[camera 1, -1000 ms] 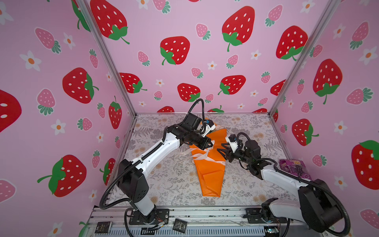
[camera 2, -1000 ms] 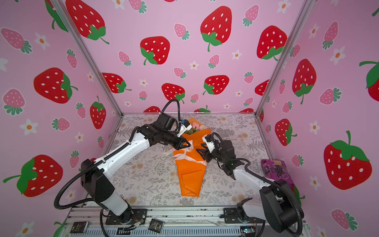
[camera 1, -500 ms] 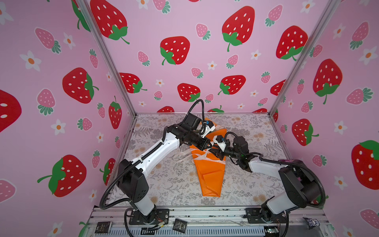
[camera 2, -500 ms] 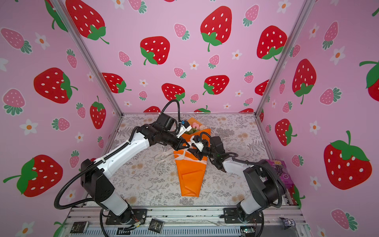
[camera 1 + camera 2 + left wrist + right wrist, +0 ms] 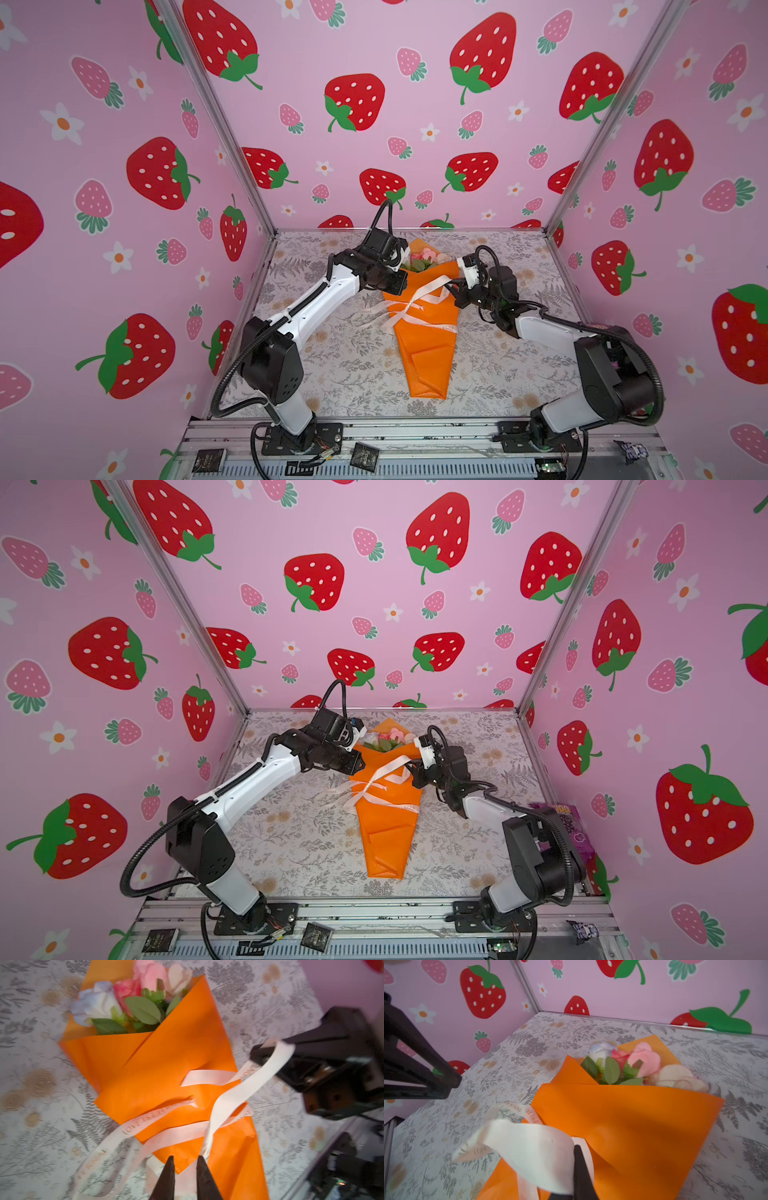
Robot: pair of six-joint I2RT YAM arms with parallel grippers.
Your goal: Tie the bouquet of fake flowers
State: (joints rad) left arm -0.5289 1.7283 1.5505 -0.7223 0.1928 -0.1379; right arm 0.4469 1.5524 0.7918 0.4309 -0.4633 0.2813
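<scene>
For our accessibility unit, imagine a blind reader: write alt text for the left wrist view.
An orange-wrapped bouquet of fake flowers lies on a leaf-patterned table, with a cream ribbon crossing its narrow part. One strand runs to the right gripper, which is shut on it. The left gripper has its fingers apart, close to the ribbon.
</scene>
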